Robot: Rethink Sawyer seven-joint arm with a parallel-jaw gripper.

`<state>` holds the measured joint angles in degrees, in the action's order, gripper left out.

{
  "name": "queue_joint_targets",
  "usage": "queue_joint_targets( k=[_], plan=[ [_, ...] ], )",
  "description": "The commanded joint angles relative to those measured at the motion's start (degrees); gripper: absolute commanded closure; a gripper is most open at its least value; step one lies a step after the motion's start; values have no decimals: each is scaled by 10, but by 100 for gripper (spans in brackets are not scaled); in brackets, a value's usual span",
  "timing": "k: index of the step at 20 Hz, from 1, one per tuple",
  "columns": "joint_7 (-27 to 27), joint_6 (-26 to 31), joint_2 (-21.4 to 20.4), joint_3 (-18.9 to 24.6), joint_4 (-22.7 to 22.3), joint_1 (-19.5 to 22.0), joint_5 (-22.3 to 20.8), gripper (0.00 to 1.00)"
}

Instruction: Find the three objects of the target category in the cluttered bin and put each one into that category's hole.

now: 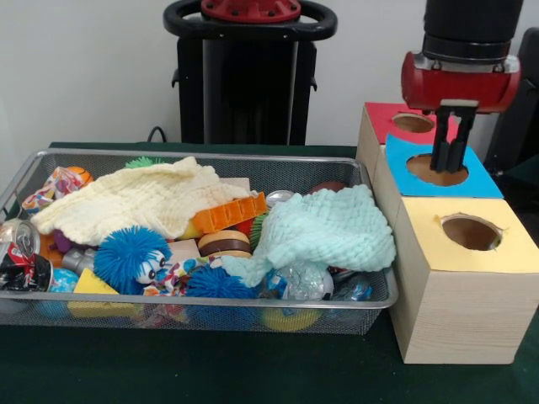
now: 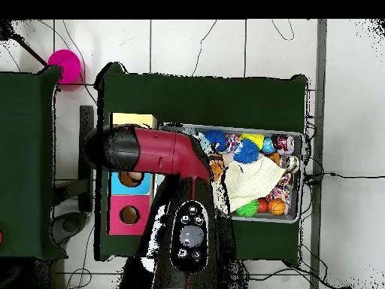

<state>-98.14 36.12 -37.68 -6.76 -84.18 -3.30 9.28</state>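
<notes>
1. Front view: the gripper (image 1: 448,160) hangs right over the blue hole (image 1: 436,169), fingers pressed together with nothing visible between them. The red hole (image 1: 413,123) sits just behind it, the yellow hole (image 1: 470,232) in front of it. Well off to its side is the wire bin (image 1: 210,313), stuffed with 2 cloths, blue fuzzy balls, a toy burger and cans. I honestly can't tell which 3 things are the targets.

2. Overhead view: the arm (image 2: 154,150) covers the blue box, so the gripper itself is hidden here. The bin (image 2: 299,181) lies well away from it, cream cloth (image 2: 252,183) on top.

3. Risk, I'd guess: those cloths bury stuff, so a grab could snag fabric and drag junk out, or the wrong category gets picked.
</notes>
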Motion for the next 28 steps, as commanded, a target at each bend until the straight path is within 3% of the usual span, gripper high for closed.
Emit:
queue_joint_targets(
  k=[1,6,12,28],
  plan=[
    [49,-25,5,62,-70,69,-53,100],
    [81,-9,3,79,-53,107,-91,100],
    [149,13,4,136,-41,173,-137,100],
    [151,22,10,217,-23,233,-237,100]
  ],
)
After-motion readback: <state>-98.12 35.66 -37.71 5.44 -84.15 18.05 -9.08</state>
